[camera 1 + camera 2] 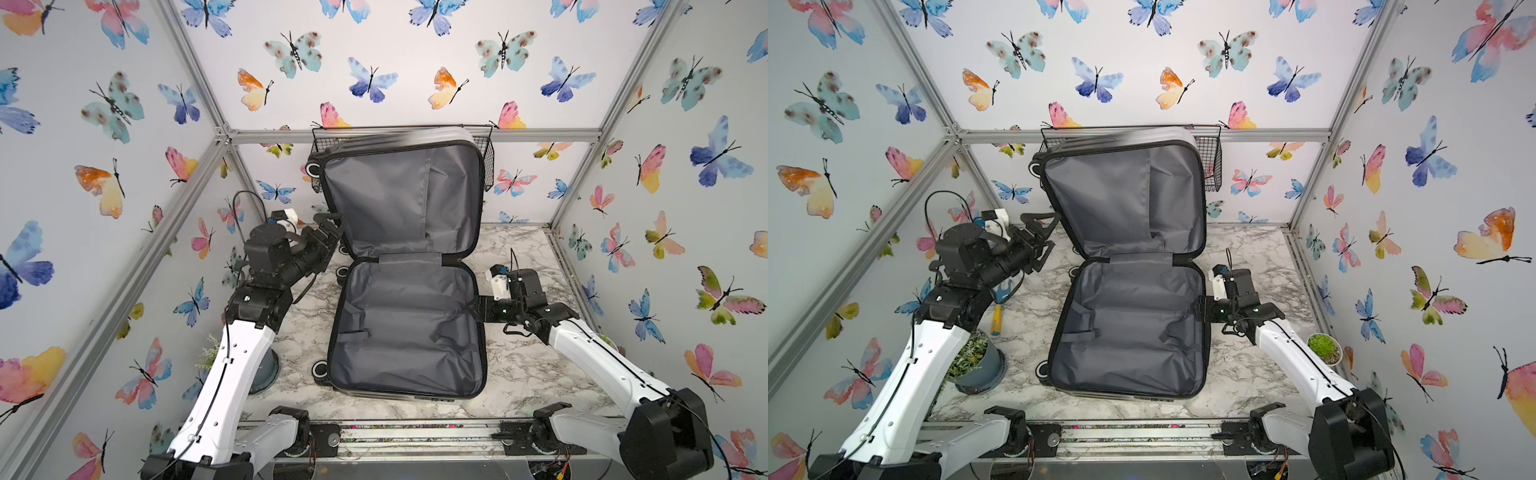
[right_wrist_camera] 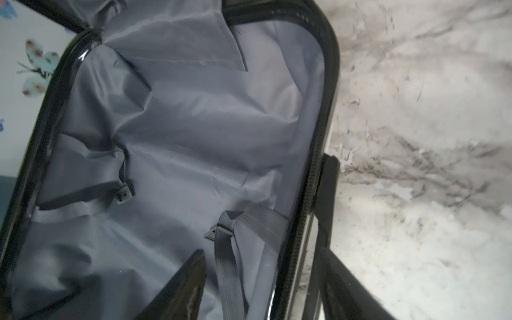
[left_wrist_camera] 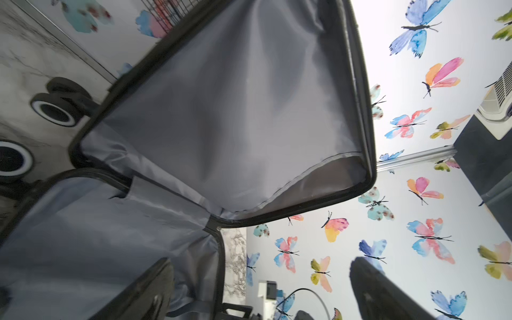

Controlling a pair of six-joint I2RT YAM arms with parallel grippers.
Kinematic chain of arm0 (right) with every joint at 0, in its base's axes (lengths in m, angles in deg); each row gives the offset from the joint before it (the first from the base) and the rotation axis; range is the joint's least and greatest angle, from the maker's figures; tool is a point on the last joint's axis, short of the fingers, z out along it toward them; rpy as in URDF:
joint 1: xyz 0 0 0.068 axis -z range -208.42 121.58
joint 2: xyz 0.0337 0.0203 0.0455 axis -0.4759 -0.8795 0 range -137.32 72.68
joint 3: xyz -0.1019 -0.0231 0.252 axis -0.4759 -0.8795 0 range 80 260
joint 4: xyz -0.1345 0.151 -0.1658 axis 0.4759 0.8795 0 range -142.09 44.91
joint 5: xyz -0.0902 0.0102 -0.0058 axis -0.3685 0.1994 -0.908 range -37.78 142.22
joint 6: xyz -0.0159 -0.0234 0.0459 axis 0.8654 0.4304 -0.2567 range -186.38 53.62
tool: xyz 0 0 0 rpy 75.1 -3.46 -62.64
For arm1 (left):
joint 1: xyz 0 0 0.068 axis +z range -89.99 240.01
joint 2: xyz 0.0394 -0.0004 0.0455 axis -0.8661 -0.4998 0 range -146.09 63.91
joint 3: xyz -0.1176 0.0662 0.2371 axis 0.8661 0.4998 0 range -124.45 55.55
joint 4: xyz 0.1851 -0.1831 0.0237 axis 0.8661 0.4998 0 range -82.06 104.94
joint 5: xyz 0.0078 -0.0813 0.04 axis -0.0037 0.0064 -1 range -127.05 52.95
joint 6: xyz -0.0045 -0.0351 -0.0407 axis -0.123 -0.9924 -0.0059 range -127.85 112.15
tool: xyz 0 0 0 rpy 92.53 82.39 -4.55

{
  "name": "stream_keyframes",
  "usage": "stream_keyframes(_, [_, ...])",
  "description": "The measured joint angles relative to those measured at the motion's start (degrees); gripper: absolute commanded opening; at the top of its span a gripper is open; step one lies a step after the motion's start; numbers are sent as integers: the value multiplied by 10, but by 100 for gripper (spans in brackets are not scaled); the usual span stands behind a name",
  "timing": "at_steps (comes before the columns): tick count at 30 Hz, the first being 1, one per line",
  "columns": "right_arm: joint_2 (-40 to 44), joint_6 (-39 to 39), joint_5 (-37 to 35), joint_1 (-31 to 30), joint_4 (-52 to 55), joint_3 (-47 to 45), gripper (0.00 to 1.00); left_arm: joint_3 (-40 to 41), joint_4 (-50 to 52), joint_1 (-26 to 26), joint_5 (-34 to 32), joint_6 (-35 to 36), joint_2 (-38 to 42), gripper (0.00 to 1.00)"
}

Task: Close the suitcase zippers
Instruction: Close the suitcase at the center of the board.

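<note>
1. On the table (image 1: 519, 365), at centre, the suitcase (image 1: 407, 324) is found open. One half lies flat with its lining (image 2: 194, 124) facing up. The lid (image 1: 403, 199) is raised from a hinge on the 12 o'clock side and leans toward a basket (image 1: 488, 166) on the rear wall. The lid's upper edge is blurred in both top views.
2. The zipper (image 2: 300, 235) is seen undone. Its black track runs round both rims, which stand well apart except at the hinge. The pulls cannot be made out.
3. Wheels (image 1: 321, 369) are noted along the 9 o'clock side of the case.
4. The left gripper (image 1: 1054, 230) is placed at 10 o'clock of the case, just beside the lid's left edge. Its jaws are spread wide and nothing is held. Whether a fingertip touches the lid cannot be told.
5. The right gripper (image 1: 476, 309) is placed at 3 o'clock of the flat half, astride its rim. In the right wrist view one finger (image 2: 182, 288) is seen over the lining and the other outside, against the shell wall. The jaws are partly parted. The inner finger stands clear of the rim, so the rim is not clamped.
6. Also recorded on the table are a pot (image 1: 984, 365) at 8 o'clock, a yellow-handled tool (image 1: 996, 318) at 9 o'clock and a succulent (image 1: 1323, 347) at 4 o'clock.
</note>
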Motion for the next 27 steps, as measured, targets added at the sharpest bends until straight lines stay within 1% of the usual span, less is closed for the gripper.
stream_keyframes(2, [-2,-20,-13,-9,-6,-7,56,-72,8,-22,-13,-11,-47,96])
stream_keyframes(4, [-6,-37,-24,-16,-15,-14,52,-124,11,-38,-22,-21,-85,94])
stream_keyframes(7, [-16,-56,-38,-27,-28,-22,46,-186,25,-56,-33,-33,-131,94])
stream_keyframes(8, [-21,-62,-42,-31,-31,-24,42,-203,30,-59,-36,-35,-144,94])
stream_keyframes(10, [-31,-76,-56,-38,-40,-31,36,-251,38,-65,-46,-38,-181,95])
stream_keyframes(12, [-37,-90,-65,-41,-45,-37,32,-288,37,-67,-56,-42,-213,95])
stream_keyframes(16, [-42,-104,-81,-43,-50,-38,21,-325,34,-66,-68,-56,-257,95])
stream_keyframes(20, [-43,-109,-99,-43,-48,-38,9,-407,34,-65,-71,-64,-327,94])
stream_keyframes(24, [-45,-112,-114,-46,-48,-38,5,-465,33,-58,-71,-75,-381,91])
stream_keyframes(27, [-46,-114,-117,-46,-48,-38,3,-488,32,-51,-69,-85,-405,83])
